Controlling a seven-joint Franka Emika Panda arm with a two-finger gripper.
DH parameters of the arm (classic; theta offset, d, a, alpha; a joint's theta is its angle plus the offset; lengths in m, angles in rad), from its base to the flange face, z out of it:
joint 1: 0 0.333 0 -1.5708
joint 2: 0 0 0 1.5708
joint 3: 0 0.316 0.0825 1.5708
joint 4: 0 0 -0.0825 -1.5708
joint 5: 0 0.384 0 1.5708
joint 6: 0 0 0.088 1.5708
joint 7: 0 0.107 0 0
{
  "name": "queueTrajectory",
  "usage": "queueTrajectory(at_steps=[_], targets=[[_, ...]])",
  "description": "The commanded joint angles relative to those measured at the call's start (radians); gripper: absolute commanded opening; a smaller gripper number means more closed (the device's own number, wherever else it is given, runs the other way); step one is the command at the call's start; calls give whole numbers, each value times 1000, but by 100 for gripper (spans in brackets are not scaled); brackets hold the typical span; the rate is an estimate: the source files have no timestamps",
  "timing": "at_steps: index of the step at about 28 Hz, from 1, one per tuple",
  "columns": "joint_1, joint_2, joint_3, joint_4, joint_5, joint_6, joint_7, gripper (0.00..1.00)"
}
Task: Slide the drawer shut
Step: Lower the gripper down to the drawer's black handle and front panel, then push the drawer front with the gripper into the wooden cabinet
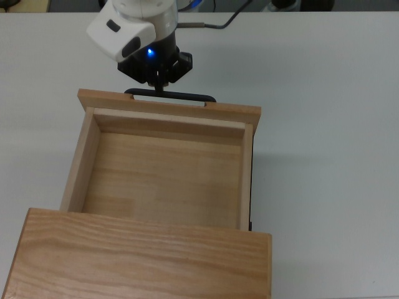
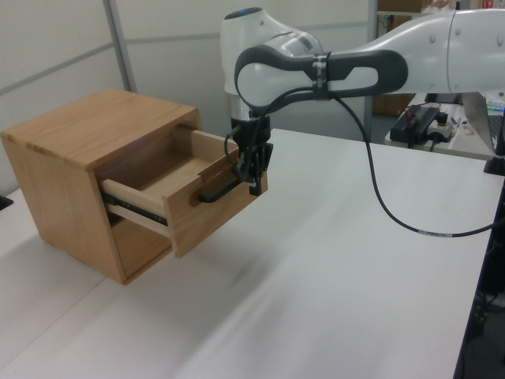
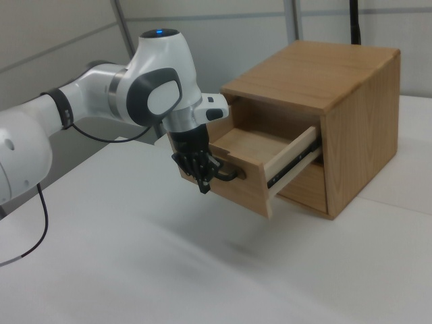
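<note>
The drawer (image 1: 168,108) is a light wooden box, pulled well out of the wooden cabinet (image 1: 137,261) and empty inside. Its black bar handle (image 1: 187,96) runs along the front panel. My gripper (image 1: 161,86) is shut and points down right in front of the handle, left of its middle in the top view. In the left view the gripper (image 2: 254,181) sits against the handle (image 2: 215,193) on the drawer (image 2: 209,217) front. The right view shows the gripper (image 3: 203,184) just in front of the handle (image 3: 231,175); whether they touch is unclear.
The cabinet stands on a white table (image 1: 324,124) with open surface in front of the drawer. A black cable (image 2: 379,189) hangs from the arm. Equipment (image 2: 422,118) and a screen edge (image 2: 493,118) stand at the left view's far right.
</note>
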Motion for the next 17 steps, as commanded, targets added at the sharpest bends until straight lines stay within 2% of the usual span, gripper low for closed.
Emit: queueTrajectory(at_steps=[1, 10, 17], targets=[[10, 31, -4, 11, -25, 91, 36, 0], [11, 67, -4, 12, -30, 300, 38, 0], [26, 93, -4, 34, -35, 377, 42, 0]])
